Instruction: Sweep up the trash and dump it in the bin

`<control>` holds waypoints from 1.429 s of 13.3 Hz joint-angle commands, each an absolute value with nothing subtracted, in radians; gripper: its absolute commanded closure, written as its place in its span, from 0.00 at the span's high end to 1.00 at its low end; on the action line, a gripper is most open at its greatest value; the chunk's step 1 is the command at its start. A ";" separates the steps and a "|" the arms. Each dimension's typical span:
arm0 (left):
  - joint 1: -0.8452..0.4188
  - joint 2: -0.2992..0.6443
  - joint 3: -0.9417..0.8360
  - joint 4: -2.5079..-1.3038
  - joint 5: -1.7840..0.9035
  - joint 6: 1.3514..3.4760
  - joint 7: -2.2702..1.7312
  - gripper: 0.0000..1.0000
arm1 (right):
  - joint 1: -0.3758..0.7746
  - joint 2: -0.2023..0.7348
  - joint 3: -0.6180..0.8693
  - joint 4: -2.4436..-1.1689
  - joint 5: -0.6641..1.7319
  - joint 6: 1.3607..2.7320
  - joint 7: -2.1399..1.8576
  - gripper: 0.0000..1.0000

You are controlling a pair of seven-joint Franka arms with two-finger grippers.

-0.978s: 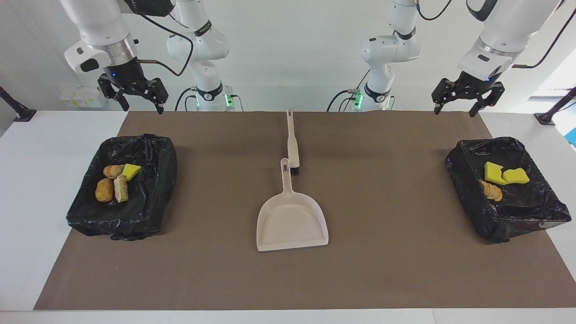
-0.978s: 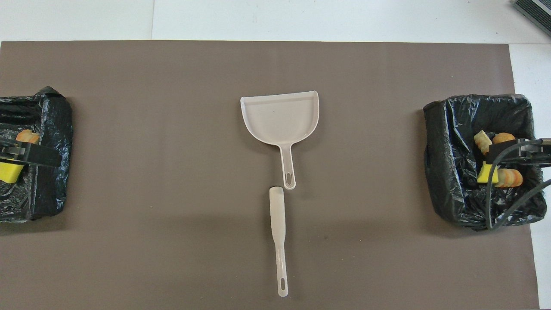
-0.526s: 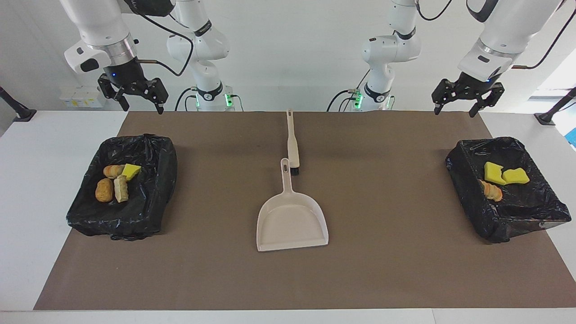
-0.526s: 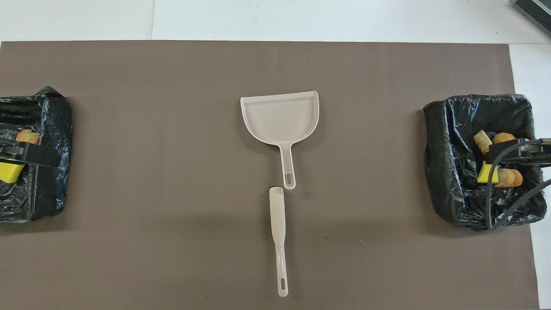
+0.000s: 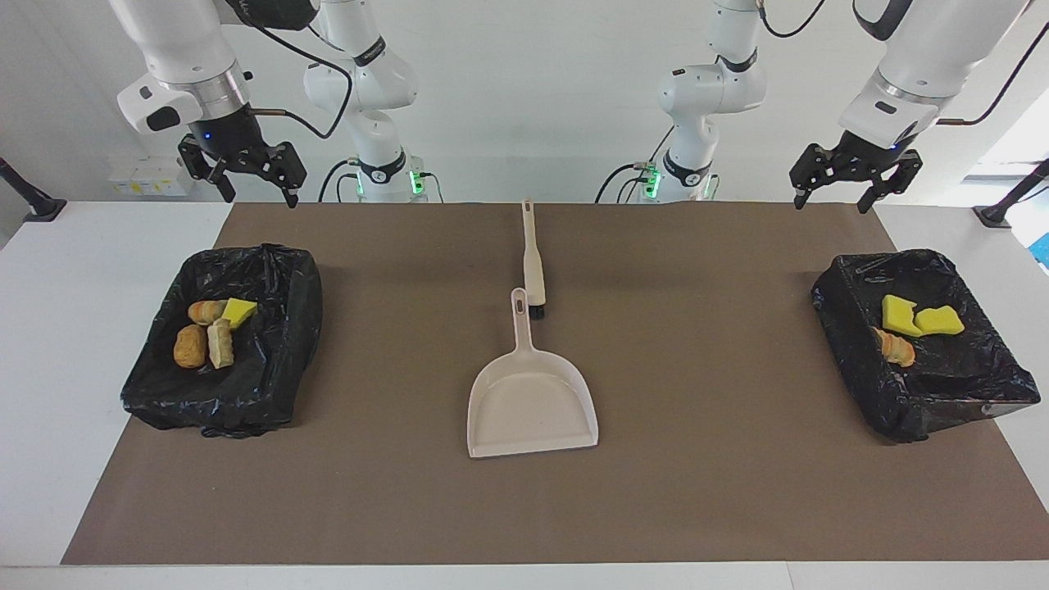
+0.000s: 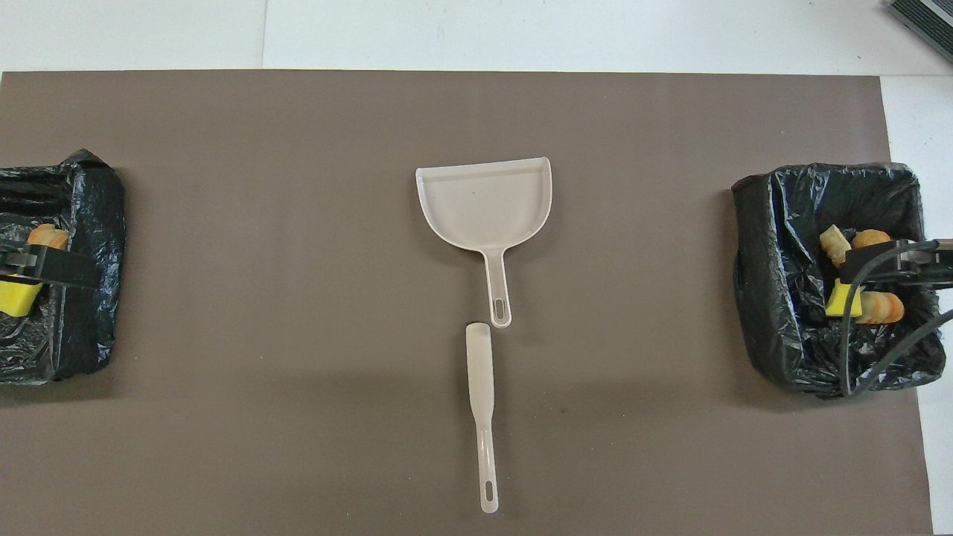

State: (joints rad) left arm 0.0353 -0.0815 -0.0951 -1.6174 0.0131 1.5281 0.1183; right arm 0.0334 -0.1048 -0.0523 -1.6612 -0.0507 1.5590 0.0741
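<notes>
Hanging above the robots' edge of the mat [image 5: 705, 492], both tools are open and carry nothing. Left tool [image 5: 834, 199] sits over the mat corner at the left arm's end, up in the air, just robot-side of the bin there. Right tool [image 5: 261, 190] is over the matching corner at the right arm's end, also raised. In the overhead view only dark bits of each tool show, overlapping the bins (raised, not touching).

Trash is all in the two black-bagged bins. Right bin [image 5: 279, 360] [image 6: 767, 298] holds four scraps [image 5: 209, 332]: two orange-brown lumps, one pale bread-like piece, one yellow sponge chunk, bunched together. Left bin [image 5: 934, 401] [image 6: 82, 327] holds three scraps [image 5: 910, 321]: two yellow sponge chunks side by side and one orange-brown lump lower against the bag wall.

Dustpan [image 5: 531, 401] [image 6: 485, 205] lies flat mid-mat, mouth pointing away from the robots, handle toward them. Brush [image 5: 533, 262] [image 6: 482, 417] lies in line with it, nearer the robots, bristle end just beside the dustpan handle tip, handle pointing at the robots. Whether they touch I cannot tell. Desk [image 5: 74, 328] is white around the mat.
</notes>
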 commanded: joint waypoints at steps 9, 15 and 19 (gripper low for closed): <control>-0.159 -0.100 0.124 -1.591 -0.028 1.523 0.127 1.00 | 0.026 -0.110 -0.051 -1.663 -0.032 1.545 0.049 1.00; -0.152 -0.100 0.124 -1.589 -0.028 1.525 0.130 1.00 | 0.026 -0.110 -0.051 -1.663 -0.032 1.545 0.049 1.00; -0.153 -0.098 0.124 -1.589 -0.025 1.535 0.138 1.00 | 0.026 -0.110 -0.051 -1.663 -0.032 1.545 0.049 1.00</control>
State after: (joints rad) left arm -0.1381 -0.0941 0.1082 -1.5955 -0.0212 1.5322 0.1221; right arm 0.0334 -0.1049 -0.0523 -1.6612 -0.0507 1.5590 0.0741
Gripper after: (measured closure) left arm 0.000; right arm 0.000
